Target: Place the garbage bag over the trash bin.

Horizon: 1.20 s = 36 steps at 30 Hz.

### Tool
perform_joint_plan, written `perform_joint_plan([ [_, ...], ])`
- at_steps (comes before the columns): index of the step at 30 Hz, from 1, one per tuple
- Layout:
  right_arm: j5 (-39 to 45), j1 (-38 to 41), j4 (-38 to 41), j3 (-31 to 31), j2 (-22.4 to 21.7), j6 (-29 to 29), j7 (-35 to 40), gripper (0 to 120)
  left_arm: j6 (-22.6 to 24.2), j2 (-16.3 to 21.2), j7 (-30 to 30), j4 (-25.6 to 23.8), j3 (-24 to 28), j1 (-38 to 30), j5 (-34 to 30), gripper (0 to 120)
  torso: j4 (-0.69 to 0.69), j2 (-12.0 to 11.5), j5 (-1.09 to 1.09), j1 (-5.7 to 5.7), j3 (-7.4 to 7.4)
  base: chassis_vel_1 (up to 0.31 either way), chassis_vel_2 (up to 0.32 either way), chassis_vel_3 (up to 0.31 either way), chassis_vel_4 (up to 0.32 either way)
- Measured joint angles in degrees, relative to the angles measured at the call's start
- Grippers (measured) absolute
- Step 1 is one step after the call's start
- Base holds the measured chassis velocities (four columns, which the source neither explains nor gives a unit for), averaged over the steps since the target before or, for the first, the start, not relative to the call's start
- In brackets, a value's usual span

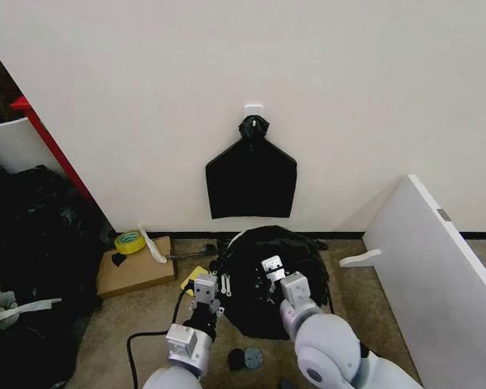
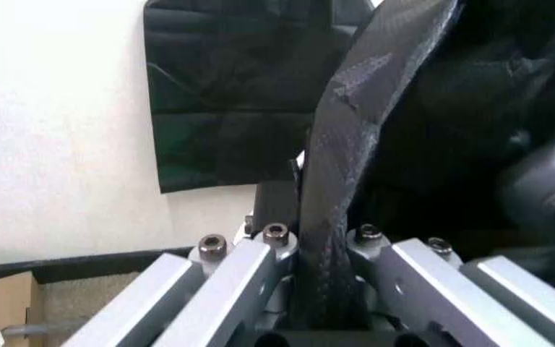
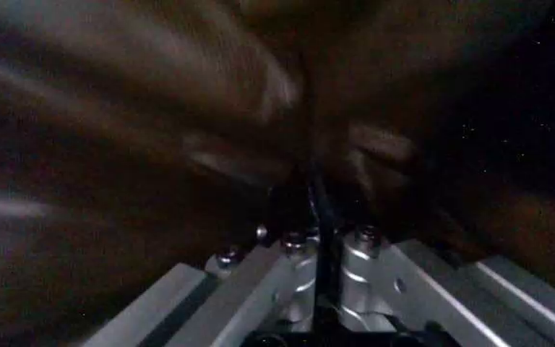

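The garbage bag (image 1: 287, 251) is a glossy black crinkled mound on the floor below the wall, spread in a round shape. The trash bin is mostly hidden under it. My left gripper (image 1: 223, 283) is at the mound's left edge, shut on a folded strip of the bag (image 2: 355, 108); in the left wrist view the plastic runs up from between the left gripper (image 2: 321, 249). My right gripper (image 1: 269, 268) is moving the bag near its middle. The right wrist view shows the right gripper (image 3: 321, 235) shut on a thin pinch of the dark bag (image 3: 162, 108).
A flat black bag (image 1: 251, 182) hangs on the wall just behind. A yellow tape roll (image 1: 129, 241) lies on a cardboard box (image 1: 134, 269) at the left, beyond a heap of black bags (image 1: 32, 243). A white board (image 1: 433, 267) leans at the right. Small scraps (image 1: 245, 357) lie near my base.
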Motion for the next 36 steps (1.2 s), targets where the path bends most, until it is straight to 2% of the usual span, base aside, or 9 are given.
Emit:
perform_joint_plan([
  [17, -5.85, 1.27, -5.31, -0.72, 1.67, 1.30, -0.62, 0, -0.24, 0.40, 0.47, -3.26, -0.12, 3.36, 0.55, 2, 0.00, 0.00, -0.01, 0.00, 0.00, 0.000, 0.000, 0.000, 0.000],
  [21, -9.82, 0.47, -6.19, -0.71, 1.00, 0.84, -1.44, 0, -0.38, 0.44, 0.53, -3.39, -0.23, 3.37, 0.89, 2, -0.01, 0.00, -0.01, 0.00, 0.00, 0.000, 0.000, 0.000, 0.000],
  [27, -10.18, 0.62, -4.91, -2.49, 1.65, 0.12, -2.47, 0, -0.88, 0.82, 1.65, -3.39, 0.03, 3.65, 1.32, 2, -0.01, 0.00, -0.01, 0.00, 0.00, 0.000, 0.000, 0.000, 0.000],
  [36, -9.05, 2.33, -6.98, -1.77, 2.17, 0.66, -2.02, 0, -1.50, 1.21, 2.93, -4.02, 0.08, 4.65, 2.23, 2, 0.00, 0.00, 0.00, 0.00, 0.00, 0.000, 0.000, 0.000, 0.000],
])
